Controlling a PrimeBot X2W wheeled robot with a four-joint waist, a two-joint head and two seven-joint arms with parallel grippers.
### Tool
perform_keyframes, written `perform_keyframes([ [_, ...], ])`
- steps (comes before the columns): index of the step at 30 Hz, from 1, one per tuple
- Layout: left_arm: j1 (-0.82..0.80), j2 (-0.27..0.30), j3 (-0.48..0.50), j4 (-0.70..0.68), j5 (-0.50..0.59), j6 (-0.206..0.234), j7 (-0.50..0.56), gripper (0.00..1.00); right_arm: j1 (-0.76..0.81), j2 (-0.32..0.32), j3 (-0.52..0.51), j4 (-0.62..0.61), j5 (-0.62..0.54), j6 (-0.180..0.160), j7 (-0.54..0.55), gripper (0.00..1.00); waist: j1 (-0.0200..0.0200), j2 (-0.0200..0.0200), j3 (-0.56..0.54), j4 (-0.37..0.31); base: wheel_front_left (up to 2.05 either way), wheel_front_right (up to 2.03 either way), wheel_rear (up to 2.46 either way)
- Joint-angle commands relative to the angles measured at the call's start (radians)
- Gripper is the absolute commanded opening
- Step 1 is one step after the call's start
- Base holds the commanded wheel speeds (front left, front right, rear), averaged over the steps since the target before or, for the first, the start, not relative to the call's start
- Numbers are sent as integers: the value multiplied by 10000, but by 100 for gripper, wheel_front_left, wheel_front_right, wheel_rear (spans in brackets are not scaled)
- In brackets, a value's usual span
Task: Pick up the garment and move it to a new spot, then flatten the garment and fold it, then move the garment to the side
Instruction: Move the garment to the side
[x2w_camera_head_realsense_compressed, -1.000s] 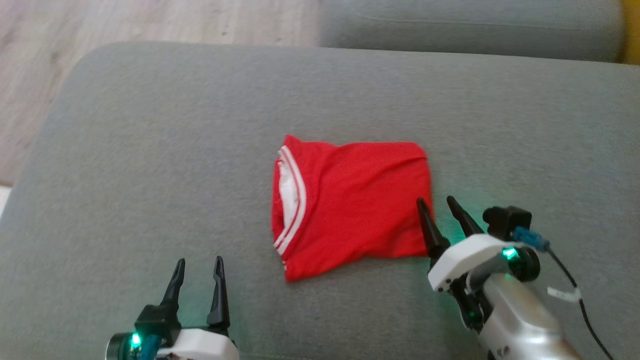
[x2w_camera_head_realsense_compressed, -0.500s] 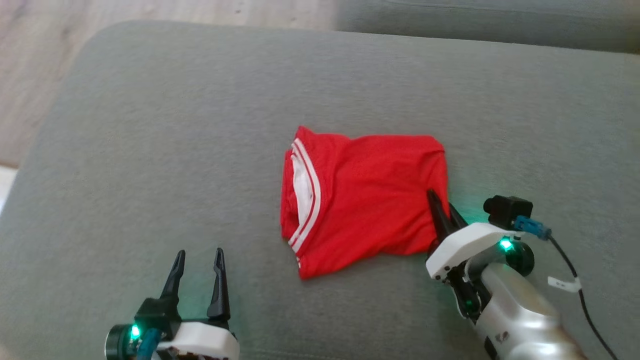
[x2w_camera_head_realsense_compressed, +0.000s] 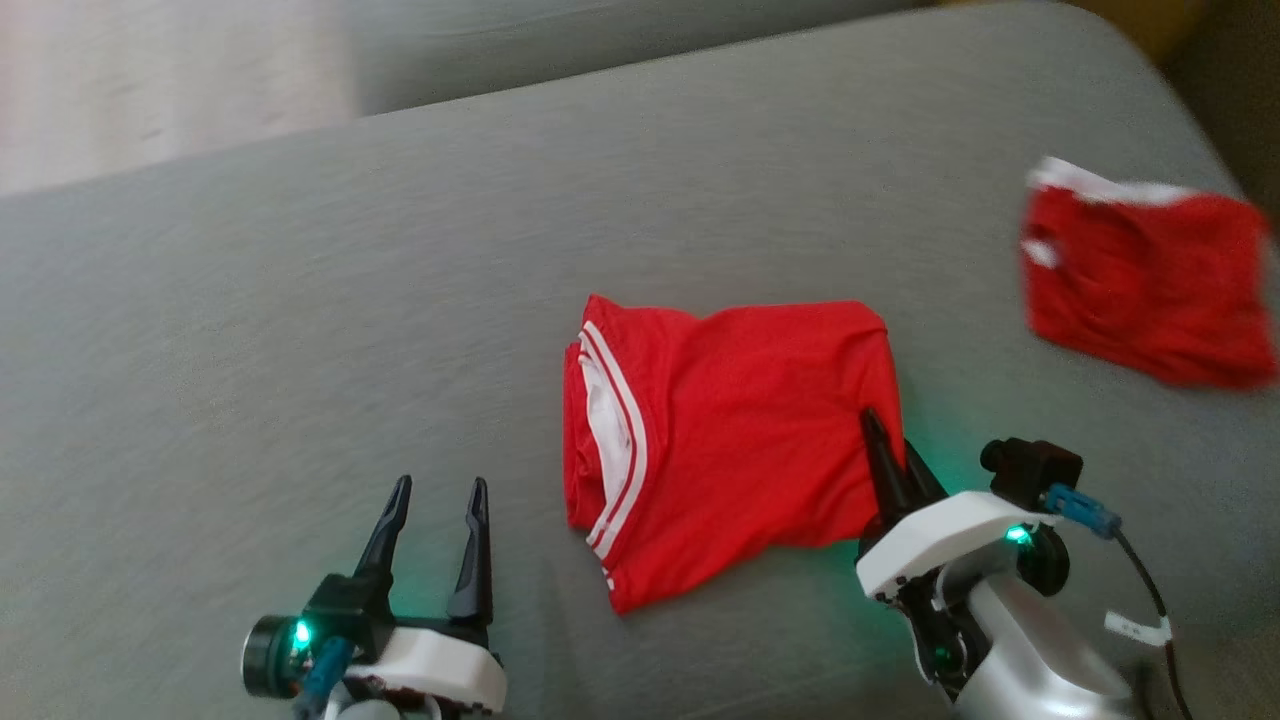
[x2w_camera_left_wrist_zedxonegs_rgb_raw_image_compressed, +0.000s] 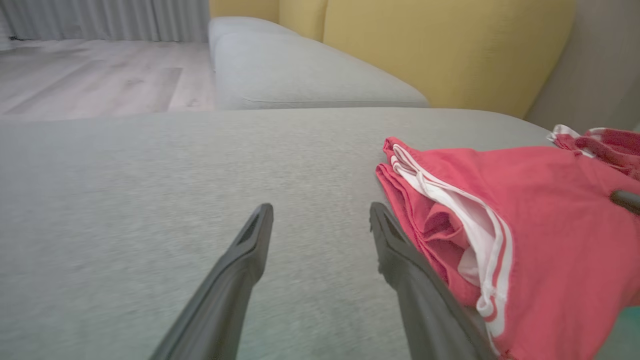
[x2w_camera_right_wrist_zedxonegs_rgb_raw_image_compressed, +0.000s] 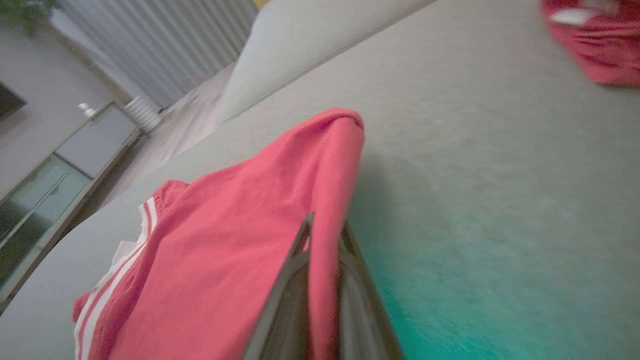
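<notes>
Garment (x2w_camera_head_realsense_compressed: 730, 440), folded, sits with its edge pinched between the right gripper's (x2w_camera_head_realsense_compressed: 888, 432) closed jaws, the left gripper's (x2w_camera_head_realsense_compressed: 440, 482) jaws spread empty beside its collar; lift low and slide gently so the folds hold.

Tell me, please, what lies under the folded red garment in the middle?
The grey cushion lies under the garment. White lining shows between its layers at one edge. Whatever else is beneath is covered by fabric.
</notes>
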Motion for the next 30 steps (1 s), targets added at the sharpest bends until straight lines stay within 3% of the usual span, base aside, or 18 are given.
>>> perform_keyframes([
  [1, -351, 26, 236, -199, -51, 28, -80, 100, -12, 49, 144, -381, -37, 33, -109, 0, 0, -1, 91, -1348, 0, 0, 0],
  [5, -418, 26, 175, -71, 56, -34, -80, 100, 50, 49, 1, -647, -233, 33, -110, 0, 0, -1, 176, -1846, 0, 0, 0],
  [10, -529, 26, 92, 52, 158, -122, -80, 100, -310, -74, -328, -870, -625, 33, -110, 0, 0, -1, 286, -1844, 0, 0, 0],
  [20, -593, 26, 38, 372, 442, -257, -80, 100, -2846, -1860, -1334, 83, -1898, 33, -110, 0, 0, -1, 484, -1120, 0, 0, 0],
  [25, -576, 26, 141, 345, 517, -269, -80, 100, -3789, -2927, -2736, 1195, -3012, 33, -110, 0, 0, -1, 627, -915, 0, 0, 0],
  [29, -603, 26, 168, 313, 552, -263, -80, 100, -4078, -3337, -3749, 1663, -3877, 33, -110, 0, 0, -1, 716, -852, 0, 0, 0],
  [30, -618, 26, 190, 302, 557, -242, -80, 100, -4119, -3398, -4123, 1713, -4170, 33, -110, 62, 0, -1, 750, -843, 0, 0, 0],
])
